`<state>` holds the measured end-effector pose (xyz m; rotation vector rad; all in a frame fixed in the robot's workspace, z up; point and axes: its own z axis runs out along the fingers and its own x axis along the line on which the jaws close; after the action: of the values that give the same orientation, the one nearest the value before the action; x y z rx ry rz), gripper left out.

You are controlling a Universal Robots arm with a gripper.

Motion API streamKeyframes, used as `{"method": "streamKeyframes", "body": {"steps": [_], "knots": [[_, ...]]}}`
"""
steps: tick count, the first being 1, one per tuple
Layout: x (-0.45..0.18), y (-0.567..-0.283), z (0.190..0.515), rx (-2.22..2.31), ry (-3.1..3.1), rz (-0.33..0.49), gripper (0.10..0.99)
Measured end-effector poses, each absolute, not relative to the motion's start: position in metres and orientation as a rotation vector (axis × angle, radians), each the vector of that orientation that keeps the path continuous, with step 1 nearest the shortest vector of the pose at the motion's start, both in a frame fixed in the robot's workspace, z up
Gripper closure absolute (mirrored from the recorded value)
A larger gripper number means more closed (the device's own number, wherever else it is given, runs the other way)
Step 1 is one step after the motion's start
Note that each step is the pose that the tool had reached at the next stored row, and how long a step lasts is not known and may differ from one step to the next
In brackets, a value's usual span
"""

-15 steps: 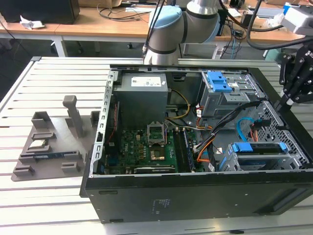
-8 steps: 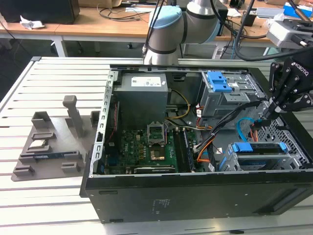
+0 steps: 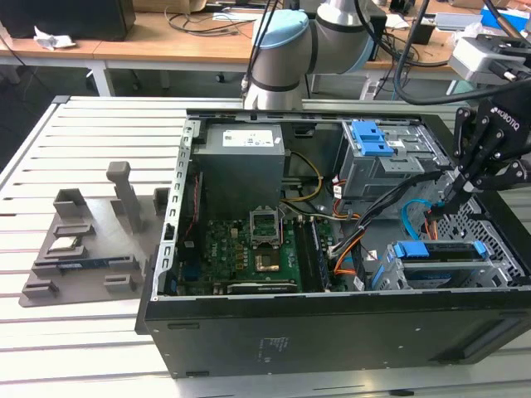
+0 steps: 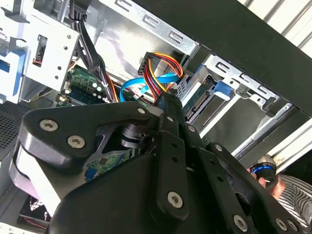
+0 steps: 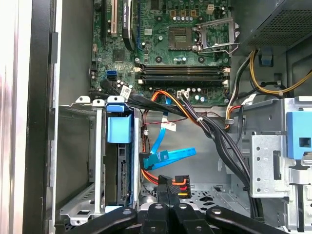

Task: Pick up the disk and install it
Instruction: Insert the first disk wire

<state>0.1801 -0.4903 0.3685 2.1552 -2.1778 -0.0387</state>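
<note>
End effector (image 3: 438,209) pinching black cable connector (image 5: 171,184); disk (image 3: 452,251) seated in bay just beside.

In the second wrist view the gripper's (image 4: 168,105) black linkage hid much of the case interior, and the drive (image 4: 199,101) in its bay showed just 1 connector edge. In the first wrist view, the gripper (image 5: 165,187) was cut off by the picture's edge. In the exterior view the arm (image 3: 286,50) ran out of frame.

Silver arm (image 3: 344,25), pale-blue joint cap, black claw (image 3: 455,192) (silver screws)
</note>
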Motion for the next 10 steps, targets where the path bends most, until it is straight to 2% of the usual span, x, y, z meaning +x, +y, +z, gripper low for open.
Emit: {"method": "streamKeyframes", "body": {"steps": [4, 5, 6, 8, 9, 10], "knots": [[0.1801, -0.4903, 0.3685, 2.155, -2.178, -0.038, 0.973], [0.18, -0.4903, 0.3685, 2.155, -2.178, -0.038, 0.918], [0.1801, -0.4903, 0.3685, 2.155, -2.178, -0.038, 0.918], [0.1801, -0.4903, 0.3685, 2.155, -2.178, -0.038, 0.792], [0.18, -0.4903, 0.3685, 2.155, -2.178, -0.038, 0.792], [0.18, -0.4903, 0.3685, 2.155, -2.178, -0.038, 0.725]]}}
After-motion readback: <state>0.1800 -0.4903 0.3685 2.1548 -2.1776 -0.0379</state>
